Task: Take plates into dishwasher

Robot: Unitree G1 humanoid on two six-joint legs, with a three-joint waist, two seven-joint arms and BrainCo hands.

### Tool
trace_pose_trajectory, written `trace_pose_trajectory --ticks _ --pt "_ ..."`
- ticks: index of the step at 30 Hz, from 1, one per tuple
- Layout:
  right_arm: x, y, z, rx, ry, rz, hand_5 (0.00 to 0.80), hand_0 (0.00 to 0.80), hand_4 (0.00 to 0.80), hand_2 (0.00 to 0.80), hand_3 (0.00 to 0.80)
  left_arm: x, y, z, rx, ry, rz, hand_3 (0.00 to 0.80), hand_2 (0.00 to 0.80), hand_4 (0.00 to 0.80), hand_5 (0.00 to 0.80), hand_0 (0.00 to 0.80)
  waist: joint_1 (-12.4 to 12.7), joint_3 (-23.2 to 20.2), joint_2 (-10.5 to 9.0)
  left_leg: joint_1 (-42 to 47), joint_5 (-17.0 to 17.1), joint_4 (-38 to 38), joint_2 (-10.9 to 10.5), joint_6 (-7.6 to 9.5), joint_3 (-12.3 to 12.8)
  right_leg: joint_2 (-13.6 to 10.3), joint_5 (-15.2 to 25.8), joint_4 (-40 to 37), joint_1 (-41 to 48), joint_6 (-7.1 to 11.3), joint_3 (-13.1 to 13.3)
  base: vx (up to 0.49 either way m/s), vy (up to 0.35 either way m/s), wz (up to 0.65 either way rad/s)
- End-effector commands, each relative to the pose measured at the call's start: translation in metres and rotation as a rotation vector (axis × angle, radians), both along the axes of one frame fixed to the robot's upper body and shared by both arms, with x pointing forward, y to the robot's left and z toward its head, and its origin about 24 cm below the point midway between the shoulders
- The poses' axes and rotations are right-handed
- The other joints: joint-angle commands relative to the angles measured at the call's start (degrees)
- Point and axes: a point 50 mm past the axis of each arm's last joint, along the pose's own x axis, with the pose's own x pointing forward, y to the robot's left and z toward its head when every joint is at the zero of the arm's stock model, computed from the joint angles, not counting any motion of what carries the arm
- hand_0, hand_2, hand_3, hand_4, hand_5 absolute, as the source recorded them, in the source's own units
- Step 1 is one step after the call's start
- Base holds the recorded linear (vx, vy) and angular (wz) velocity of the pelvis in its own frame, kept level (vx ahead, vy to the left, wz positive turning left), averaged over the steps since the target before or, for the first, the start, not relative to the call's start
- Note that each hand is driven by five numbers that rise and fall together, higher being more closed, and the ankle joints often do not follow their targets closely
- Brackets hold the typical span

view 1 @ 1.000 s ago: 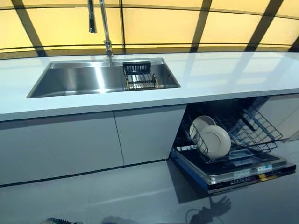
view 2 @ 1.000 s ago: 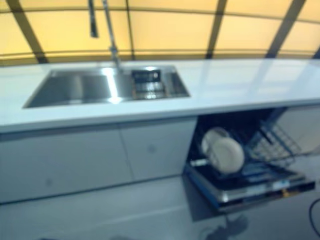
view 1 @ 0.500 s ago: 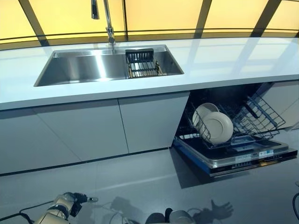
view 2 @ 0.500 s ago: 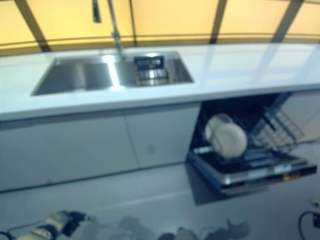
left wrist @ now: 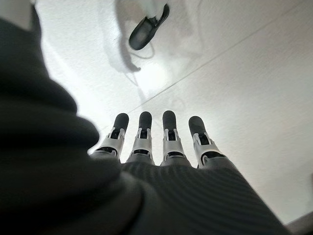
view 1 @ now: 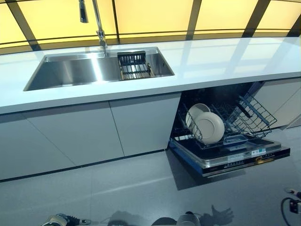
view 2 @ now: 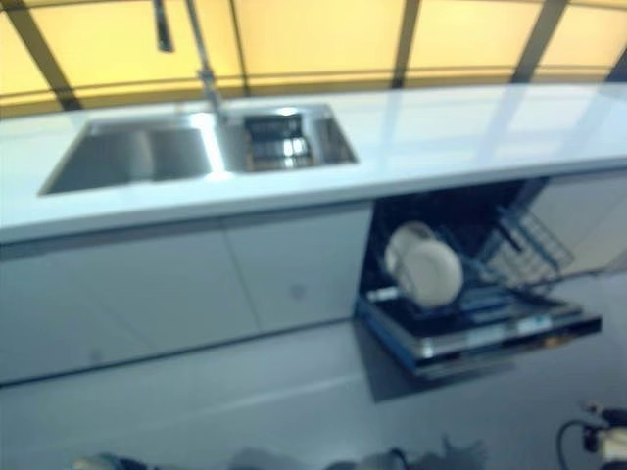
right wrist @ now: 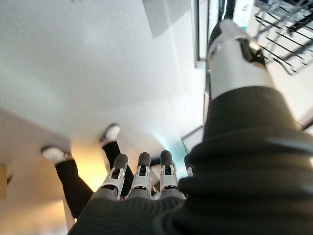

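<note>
**Sink, tap and worktop under yellow panels**

A long white worktop [view 1: 221, 59] is seen above pale cabinet fronts [view 1: 89, 134]. A steel sink [view 1: 75, 70] is set into it, with a dark drainer basket [view 1: 134, 66] at its right end and a tall tap [view 1: 96, 23] behind. A person's dark-trousered legs [right wrist: 73, 178] are shown in the right wrist view.

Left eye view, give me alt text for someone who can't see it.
An open dishwasher under a white counter holds two plates upright in its lower rack. A steel sink with a faucet sits to the left.
</note>
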Motion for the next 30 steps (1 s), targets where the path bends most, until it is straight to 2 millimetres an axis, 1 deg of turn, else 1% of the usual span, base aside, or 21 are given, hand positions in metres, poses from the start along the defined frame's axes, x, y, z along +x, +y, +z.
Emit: trace_pose_trajectory --ticks 1,3,5,6,7,8,12,13,14,15,16,17,19,20,22,23,24,25,26,28,30 --pt "-0.004 -0.006 0.004 0.003 -0.017 -0.037 0.0 0.0 0.0 0.0 0.0 0.012 0.01 0.009 0.01 0.001 -0.045 0.0 0.0 0.0 0.0 0.0 -0.6 0.0 0.07 -1.8 -4.0 6.7 0.3 6.24 0.0 0.0 -1.0 5.3 -3.2 -1.19 2.8 -0.034 -0.166 0.07" --pt "-0.014 0.003 -0.01 0.092 -0.053 -0.093 0.0 0.0 0.0 0.0 0.0 0.019 0.0 0.006 -0.013 0.001 -0.059 0.0 0.0 0.0 0.0 0.0 -0.6 0.3 0.42 -2.1 -2.5 5.6 0.6 5.69 -0.9 0.5 -2.1 5.6 -3.0 -1.0 2.5 0.003 -0.13 0.17" --pt "-0.02 0.009 -0.019 0.147 -0.093 -0.143 0.0 0.0 0.0 0.0 0.0 0.023 -0.005 0.004 -0.03 0.001 -0.081 0.0 0.0 0.0 0.0 0.0 -0.7 0.8 0.96 -2.0 -2.2 5.4 0.8 5.45 -1.1 0.3 -3.3 7.3 -3.3 -1.25 1.9 0.033 -0.076 0.1" --pt "-0.019 0.015 -0.025 0.198 -0.117 -0.158 0.0 0.0 0.0 0.0 0.0 0.025 -0.01 0.002 -0.038 0.0 -0.091 0.0 0.0 0.0 0.0 0.0 -0.6 1.5 1.49 -2.2 -2.2 6.0 1.1 5.36 -1.4 0.0 -4.2 9.4 -3.9 -1.58 1.2 0.021 -0.051 0.09" --pt "-0.018 0.015 -0.026 0.202 -0.119 -0.158 0.0 0.0 0.0 0.0 0.0 0.025 -0.01 0.002 -0.039 0.0 -0.092 0.0 0.0 0.0 0.0 0.0 -0.6 1.5 1.55 -2.3 -2.2 6.2 1.2 5.34 -1.4 0.0 -4.4 9.8 -4.0 -1.62 1.2 0.029 -0.046 0.1" --pt "-0.016 0.02 -0.03 0.238 -0.141 -0.174 0.0 0.0 0.0 0.0 0.0 0.026 -0.011 0.002 -0.036 -0.003 -0.092 0.0 0.0 0.0 0.0 0.0 -0.6 2.1 1.94 -2.6 -2.4 6.8 1.3 5.33 -1.7 -0.1 -5.2 11.5 -4.5 -1.88 1.1 0.033 -0.056 0.15" --pt "0.001 0.04 -0.041 0.356 -0.256 -0.241 0.0 0.0 0.0 0.0 0.0 0.035 -0.012 0.004 -0.01 -0.012 -0.086 0.0 0.0 0.0 0.0 0.0 -0.2 4.3 3.27 -6.9 -3.0 11.4 1.6 5.36 -3.0 -0.4 -8.0 18.4 -8.8 -3.12 1.4 -0.061 -0.047 0.1" --pt "0.012 0.045 -0.041 0.388 -0.306 -0.253 0.0 0.0 0.0 0.0 0.0 0.043 -0.012 0.007 -0.004 -0.034 -0.081 0.0 0.0 0.0 0.0 0.0 -0.1 5.6 3.55 -9.9 -3.6 14.1 1.4 5.49 -3.6 -0.7 -9.1 21.5 -11.6 -3.5 1.8 -0.337 0.018 0.17" --pt "0.027 0.052 -0.04 0.458 -0.417 -0.301 0.0 0.0 0.0 0.0 0.0 0.053 -0.012 0.01 0.005 -0.062 -0.068 0.0 0.0 0.0 0.0 0.0 0.1 7.5 4.17 -13.8 -4.1 17.3 1.2 5.54 -4.0 -1.0 -10.2 25.4 -15.2 -4.3 2.2 -0.301 0.028 0.19" --pt "0.029 0.053 -0.04 0.466 -0.428 -0.306 0.0 0.0 0.0 0.0 0.0 0.054 -0.012 0.011 0.005 -0.065 -0.067 0.0 0.0 0.0 0.0 0.0 0.1 7.6 4.23 -14.3 -4.3 17.7 1.2 5.53 -4.1 -1.0 -10.4 25.9 -15.7 -4.37 2.2 -0.266 0.03 0.26" --pt "0.041 0.06 -0.041 0.544 -0.527 -0.35 0.0 0.0 0.0 0.0 0.0 0.059 -0.012 0.013 0.013 -0.073 -0.049 0.0 0.0 0.0 0.0 0.0 0.3 8.8 4.64 -17.0 -5.0 20.5 1.1 5.77 -4.5 -1.0 -11.4 28.9 -17.9 -5.25 2.5 -0.153 0.013 0.18" --pt "0.049 0.065 -0.041 0.582 -0.591 -0.371 0.0 0.0 0.0 0.0 0.0 0.063 -0.013 0.014 0.016 -0.075 -0.045 0.0 0.0 0.0 0.0 0.0 0.5 9.5 4.89 -18.9 -5.5 22.5 1.0 5.94 -4.9 -1.0 -12.2 31.1 -19.5 -5.68 2.8 -0.166 0.009 0.11" --pt "0.062 0.072 -0.039 0.661 -0.701 -0.395 0.0 0.0 0.0 0.0 0.0 0.067 -0.014 0.016 0.02 -0.078 -0.036 0.0 0.0 0.0 0.0 0.0 0.6 10.2 5.19 -21.0 -6.3 24.9 0.9 6.01 -5.4 -1.1 -13.1 33.3 -21.3 -6.26 3.0 -0.114 0.006 0.06" --pt "0.074 0.077 -0.035 0.724 -0.784 -0.4 0.0 0.0 0.0 0.0 0.0 0.071 -0.015 0.017 0.019 -0.082 -0.03 0.0 0.0 0.0 0.0 0.0 0.8 10.8 5.51 -22.6 -6.9 26.8 0.7 6.17 -6.0 -1.2 -13.7 35.3 -22.6 -6.82 3.1 -0.11 0.008 0.14" --pt "0.088 0.083 -0.03 0.798 -0.892 -0.411 0.0 0.0 0.0 0.0 0.0 0.074 -0.017 0.018 0.013 -0.082 -0.03 0.0 0.0 0.0 0.0 0.0 1.1 11.1 5.74 -24.3 -7.8 29.2 0.7 6.29 -6.7 -1.4 -14.7 37.6 -24.0 -7.48 3.0 -0.066 -0.002 0.07" --pt "0.092 0.084 -0.028 0.815 -0.92 -0.412 0.0 0.0 0.0 0.0 0.0 0.075 -0.018 0.018 0.01 -0.082 -0.031 0.0 0.0 0.0 0.0 0.0 1.2 11.2 5.82 -24.7 -8.0 29.9 0.6 6.32 -6.9 -1.5 -14.9 38.2 -24.3 -7.62 3.0 -0.02 -0.004 0.06" --pt "0.1 0.087 -0.025 0.855 -0.977 -0.416 0.0 0.0 0.0 0.0 0.0 0.077 -0.02 0.017 0.004 -0.082 -0.031 0.0 0.0 0.0 0.0 0.0 1.4 11.2 5.97 -25.3 -8.4 30.8 0.6 6.37 -7.3 -1.7 -15.4 39.2 -24.6 -7.88 3.0 -0.005 -0.007 0.08" --pt "0.114 0.093 -0.017 0.918 -1.061 -0.411 0.0 0.0 0.0 0.0 0.0 0.08 -0.023 0.018 -0.005 -0.08 -0.03 0.0 0.0 0.0 0.0 0.0 1.7 11.1 6.16 -25.9 -8.8 32.1 0.5 6.47 -7.8 -1.9 -15.9 40.5 -25.2 -8.18 3.0 0.07 -0.007 0.09" --pt "0.127 0.096 -0.009 0.95 -1.122 -0.4 0.0 0.0 0.0 0.0 0.0 0.082 -0.027 0.017 -0.011 -0.075 -0.03 0.0 0.0 0.0 0.0 0.0 1.8 11.0 6.29 -25.8 -10.6 33.4 0.4 5.99 -8.6 -2.1 -17.8 42.1 -25.1 -7.82 3.5 0.075 -0.01 0.08" --pt "0.147 0.1 0.007 1.005 -1.213 -0.379 0.0 0.0 0.0 0.0 0.0 0.084 -0.031 0.016 -0.017 -0.067 -0.026 0.0 0.0 0.0 0.0 0.0 2.0 10.9 6.45 -26.1 -11.0 34.4 0.3 5.95 -9.1 -2.5 -18.4 43.3 -25.3 -8.02 3.4 0.049 -0.004 0.1" --pt "0.171 0.105 0.029 1.054 -1.298 -0.32 0.0 0.0 0.0 0.0 0.0 0.086 -0.035 0.016 -0.019 -0.056 -0.023 0.0 0.0 0.0 0.0 0.0 2.4 10.6 6.73 -26.0 -11.1 35.0 0.2 5.83 -9.5 -3.0 -18.8 44.2 -25.1 -8.1 3.2 0.024 0.007 0.1"
